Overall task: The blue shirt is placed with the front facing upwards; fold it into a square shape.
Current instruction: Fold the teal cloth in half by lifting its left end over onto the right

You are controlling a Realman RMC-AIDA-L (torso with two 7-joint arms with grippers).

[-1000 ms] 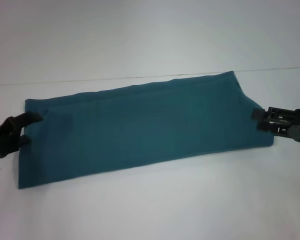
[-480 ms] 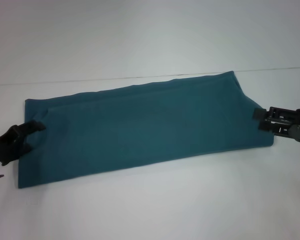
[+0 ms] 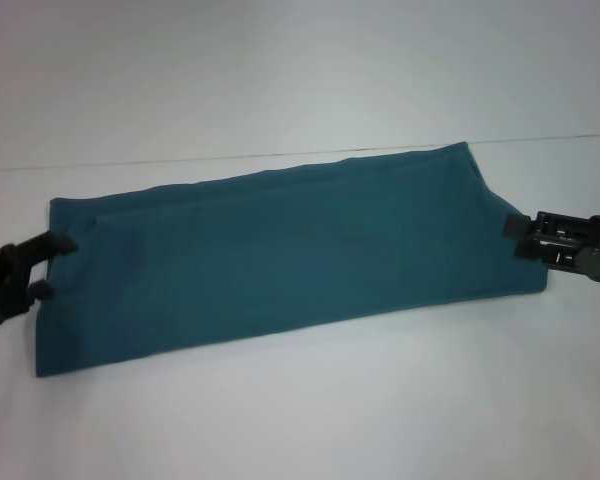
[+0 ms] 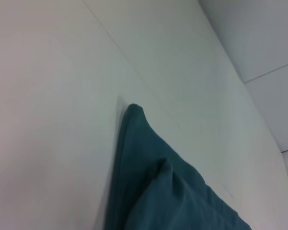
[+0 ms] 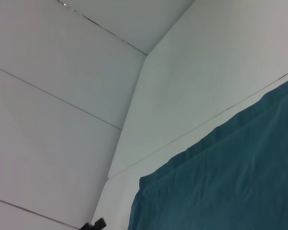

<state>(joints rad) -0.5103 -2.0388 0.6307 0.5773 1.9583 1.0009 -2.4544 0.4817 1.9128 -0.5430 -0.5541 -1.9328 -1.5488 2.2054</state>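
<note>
In the head view, the blue shirt point(image 3: 280, 255) is seen lying flat on the white table point(image 3: 300, 420) as a long narrow band, so the lengthwise folds are judged done and the crosswise folds into a square are left. The left gripper point(image 3: 35, 265) is set at the band's left end with its fingers parted around the hem and nothing pinched. The right gripper point(image 3: 525, 238) is placed against the opposite end; it is open and no cloth is held there. In the left wrist view, a folded corner of the shirt point(image 4: 149, 167) is shown just ahead on the table. In the right wrist view, a rumpled edge point(image 5: 221, 182) is shown close by. Nothing is seen in the way.
</note>
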